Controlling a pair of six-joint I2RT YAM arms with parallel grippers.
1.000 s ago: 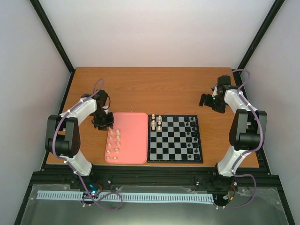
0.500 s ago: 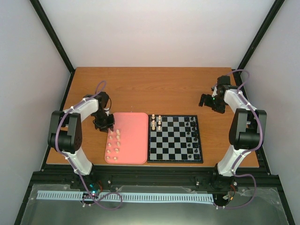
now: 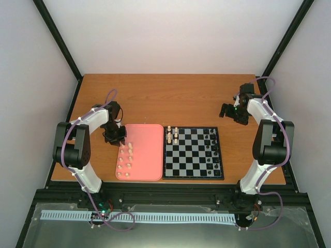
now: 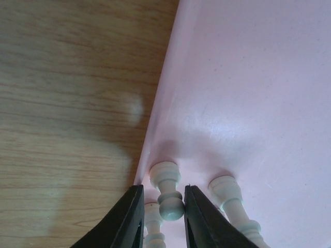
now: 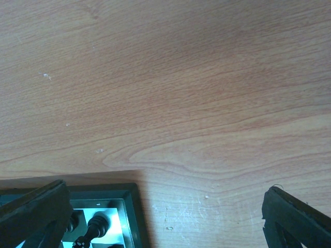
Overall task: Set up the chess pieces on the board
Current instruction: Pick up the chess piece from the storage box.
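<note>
Left arm's (image 3: 85, 121) slight shift — chess piece (image 4: 165, 175) within the left end effector (image 4: 162, 188)

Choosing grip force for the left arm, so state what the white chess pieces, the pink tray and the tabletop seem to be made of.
Chess pieces: likely moulded plastic, smooth cream with a soft sheen.
Tray: probably plastic, uniform pink, semi-matte, with a rounded rim.
Tabletop: wood or wood-look laminate; grain lines and slight glare show, but not which of the two it is.
</note>
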